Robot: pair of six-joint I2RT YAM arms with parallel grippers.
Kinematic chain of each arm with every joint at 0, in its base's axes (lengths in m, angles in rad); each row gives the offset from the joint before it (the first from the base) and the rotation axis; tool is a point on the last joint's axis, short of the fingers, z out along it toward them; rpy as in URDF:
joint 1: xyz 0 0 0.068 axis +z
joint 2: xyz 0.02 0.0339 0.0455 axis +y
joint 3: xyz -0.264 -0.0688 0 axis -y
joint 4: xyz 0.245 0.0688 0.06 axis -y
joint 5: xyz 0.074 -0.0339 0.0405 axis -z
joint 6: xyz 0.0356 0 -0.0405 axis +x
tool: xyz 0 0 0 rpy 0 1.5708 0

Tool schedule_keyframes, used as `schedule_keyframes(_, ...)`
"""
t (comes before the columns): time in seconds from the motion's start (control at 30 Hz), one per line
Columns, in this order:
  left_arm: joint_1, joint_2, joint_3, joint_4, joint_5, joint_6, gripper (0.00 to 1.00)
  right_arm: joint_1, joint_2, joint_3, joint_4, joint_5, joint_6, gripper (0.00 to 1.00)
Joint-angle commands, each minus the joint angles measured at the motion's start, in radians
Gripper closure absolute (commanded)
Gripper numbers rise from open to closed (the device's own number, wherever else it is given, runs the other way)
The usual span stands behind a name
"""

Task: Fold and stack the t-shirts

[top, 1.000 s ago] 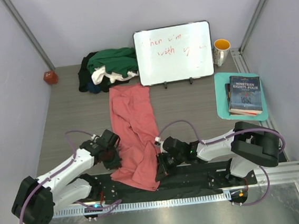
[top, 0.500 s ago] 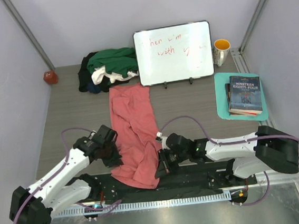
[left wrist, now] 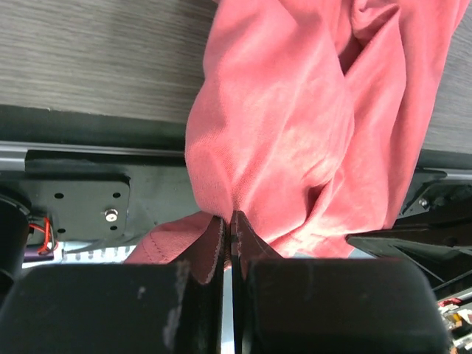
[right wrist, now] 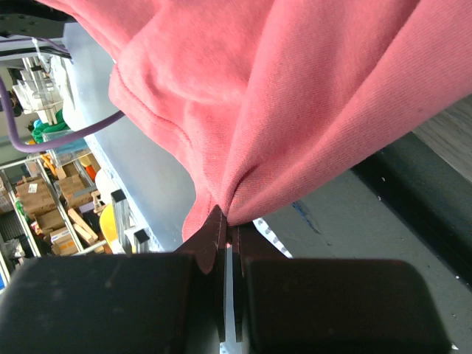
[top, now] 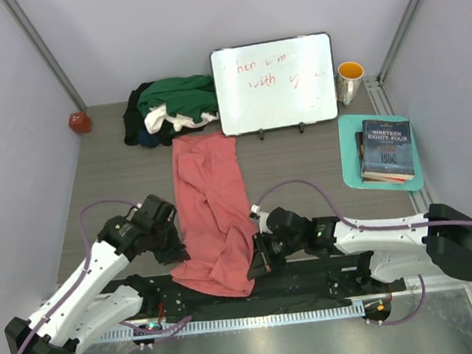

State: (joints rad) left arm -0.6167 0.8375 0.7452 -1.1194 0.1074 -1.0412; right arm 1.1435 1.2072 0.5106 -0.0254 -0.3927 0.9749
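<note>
Since a second ago both arms have lifted their grippers higher, and the right gripper has clamped shut. It and the left gripper each pinch a near-edge fold of the salmon-pink t-shirt, which lies lengthwise on the table.

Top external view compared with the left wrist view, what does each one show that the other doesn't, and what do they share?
Only the top external view shows the whiteboard, the mug, the Nineteen Eighty-Four book and the pile of green, white and black t-shirts. Only the left wrist view shows, close up, the left gripper pinched shut on a fold of cloth. Both show the salmon-pink t-shirt and the wood-grain table.
</note>
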Motion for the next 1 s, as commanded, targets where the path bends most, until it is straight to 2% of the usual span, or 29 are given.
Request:
schedule_keyframes(0.0,0.003,-0.015,0.043,-0.042,0.049,-0.011,1.00,0.005,-0.044,0.057,-0.033,0.008,-0.008,0.98)
schedule_keyframes(0.3,0.003,-0.048,0.049,-0.040,0.054,-0.020,1.00,0.007,-0.129,0.055,-0.048,0.029,0.007,0.97)
schedule_keyframes(0.7,0.003,0.069,0.246,-0.028,-0.098,0.049,1.00,-0.011,-0.092,0.227,-0.157,0.143,-0.128,0.97)
schedule_keyframes(0.8,0.003,0.130,0.295,-0.020,-0.184,0.073,0.99,-0.043,-0.087,0.249,-0.169,0.173,-0.153,0.97)
schedule_keyframes(0.97,0.008,0.222,0.332,-0.010,-0.290,0.076,0.99,-0.181,-0.075,0.264,-0.217,0.176,-0.217,0.98)
